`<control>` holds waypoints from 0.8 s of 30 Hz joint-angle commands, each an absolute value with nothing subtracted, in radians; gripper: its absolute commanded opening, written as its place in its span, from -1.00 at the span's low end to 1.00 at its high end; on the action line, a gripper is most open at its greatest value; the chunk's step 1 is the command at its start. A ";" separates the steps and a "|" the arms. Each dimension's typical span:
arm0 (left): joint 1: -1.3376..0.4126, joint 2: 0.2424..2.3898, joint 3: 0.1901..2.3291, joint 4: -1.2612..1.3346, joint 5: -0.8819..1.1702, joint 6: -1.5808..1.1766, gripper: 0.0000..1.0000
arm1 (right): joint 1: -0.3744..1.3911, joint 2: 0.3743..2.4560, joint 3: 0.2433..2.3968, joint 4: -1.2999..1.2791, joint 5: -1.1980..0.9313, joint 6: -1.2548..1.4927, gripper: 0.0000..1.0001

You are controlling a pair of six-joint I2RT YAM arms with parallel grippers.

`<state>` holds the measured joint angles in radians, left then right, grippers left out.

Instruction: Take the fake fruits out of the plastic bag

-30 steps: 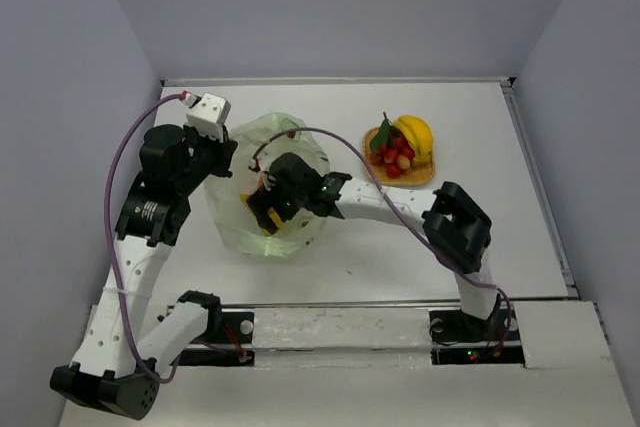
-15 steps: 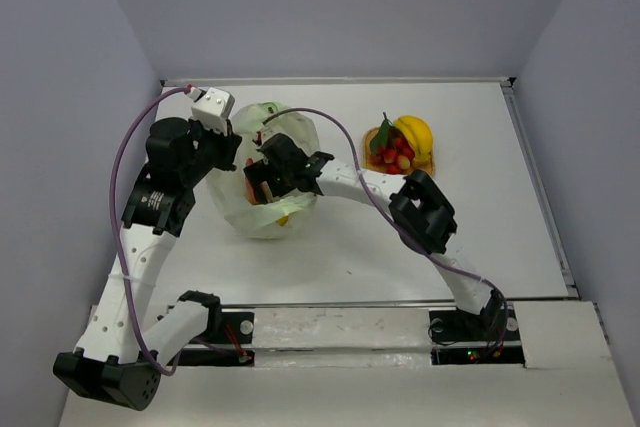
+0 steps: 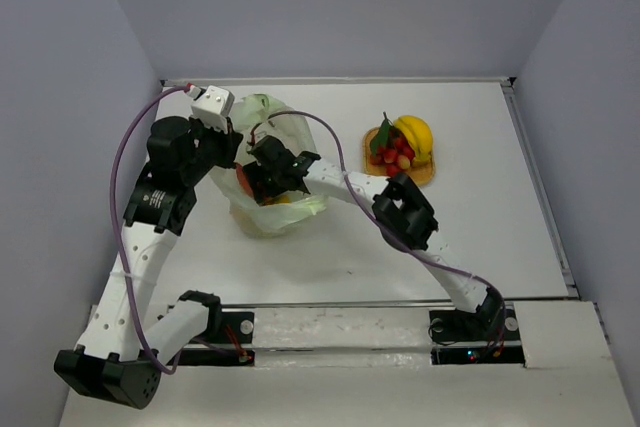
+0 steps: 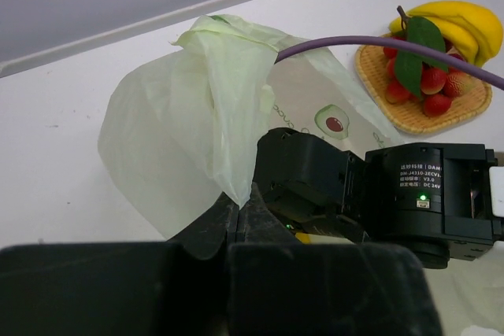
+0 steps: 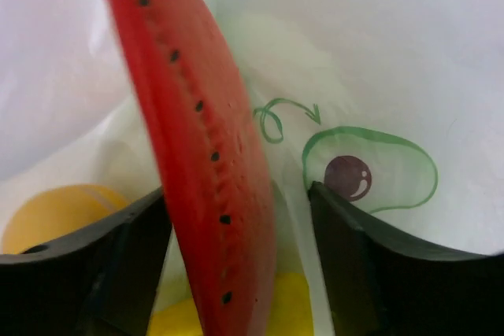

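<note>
Left gripper point(image 4: 240, 208): I see its jaws pressed together on a fold of the plastic bag point(image 4: 181, 123), pinching the film at the bag's left side and holding that edge lifted.
Plastic bag: it sits on the table point(image 3: 480, 217) left of centre, between my two arms, crumpled, with its mouth facing the right arm.
Right gripper point(image 5: 236, 194): it is reached inside the bag with its jaws apart, standing to either side of a red watermelon slice point(image 5: 193, 116).
Grip on the slice: from the wrist view, the finger on that view's left looks to be against the slice, and I can see a gap before the other finger, so it is not clamped.
Other fruit in the bag: a yellow piece point(image 5: 51, 214) lies low behind the slice; I cannot tell what fruit it is.
Fruit outside the bag: a banana bunch point(image 3: 415, 132) and red berries point(image 3: 395, 159) with a green leaf rest on a woven tray point(image 3: 425, 175), well right of the bag.
</note>
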<state>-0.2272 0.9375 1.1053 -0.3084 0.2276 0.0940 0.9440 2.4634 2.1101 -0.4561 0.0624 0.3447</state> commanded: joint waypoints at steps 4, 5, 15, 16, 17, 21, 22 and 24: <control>-0.222 0.948 1.100 -0.249 0.219 0.080 -1.00 | 0.954 2.484 2.117 -0.543 0.150 0.299 0.07; -0.222 0.950 1.101 -0.249 0.215 0.080 -1.00 | 0.954 2.474 2.118 -0.543 0.153 0.298 -0.02; -0.218 0.995 1.108 -0.261 0.074 0.060 -1.00 | 0.954 2.249 2.121 -0.525 0.149 0.256 -0.81; -0.216 1.002 1.112 -0.264 0.051 0.049 -1.00 | 0.954 2.196 2.105 -0.509 0.146 0.246 -0.91; -0.213 1.009 1.114 -0.267 0.038 0.043 -1.00 | 0.954 2.165 2.088 -0.494 0.146 0.233 -0.95; -0.213 1.060 1.146 -0.261 -0.029 0.034 -1.00 | 0.954 2.024 1.979 -0.401 0.084 0.192 -0.99; -0.212 1.066 1.153 -0.258 -0.038 0.032 -1.00 | 0.954 1.999 1.953 -0.387 0.077 0.175 -0.99; -0.209 1.089 1.176 -0.252 -0.060 0.031 -1.00 | 0.945 1.938 1.899 -0.373 0.035 0.147 -0.99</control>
